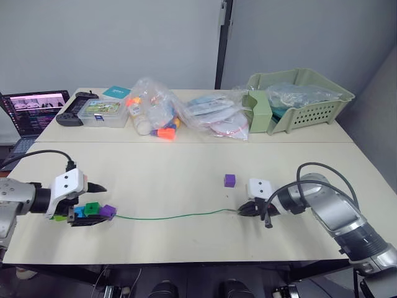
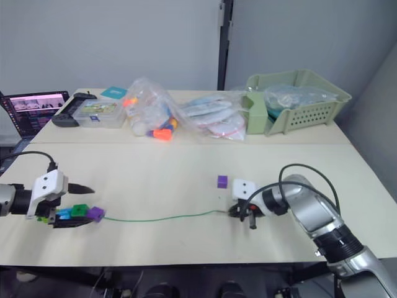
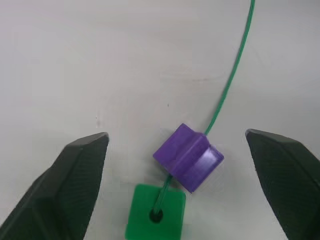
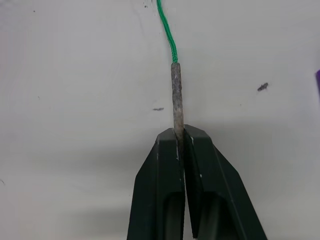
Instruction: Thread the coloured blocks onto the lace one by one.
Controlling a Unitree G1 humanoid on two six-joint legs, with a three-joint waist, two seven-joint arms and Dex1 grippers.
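So on my feed the right pincer (image 4: 179,137) was clamped tight on the grey stiff tip (image 4: 176,95) of the lace (image 1: 173,217), fingers pressed together with the tip sticking out past them, low over the worktop (image 1: 186,180). From there the green string ran across the worktop toward my left side in a shallow curve.

The left pincer (image 3: 180,150) was spread wide, one finger on each side of the threaded blocks and not touching them as far as I could see. In the left wrist cam a purple block (image 3: 189,156) sat on the lace, tilted, with a green block (image 3: 155,211) right behind it, and I could see the string going into the green one's hole. From the head cam there was a short row at that end of the lace: purple block, green one, then a blue block (image 1: 79,212) and a lime green block (image 1: 60,217) tucked mostly under the pincer, so I couldn't tell exactly how those last two sat.

One more purple block, the loose one (image 1: 230,180), lay by itself on the worktop, near the right pincer but apart from it and off the lace.

Back of the worktop had a green basket (image 1: 310,99), some plastic bags (image 1: 211,115) and a laptop (image 1: 34,112) off at the left.
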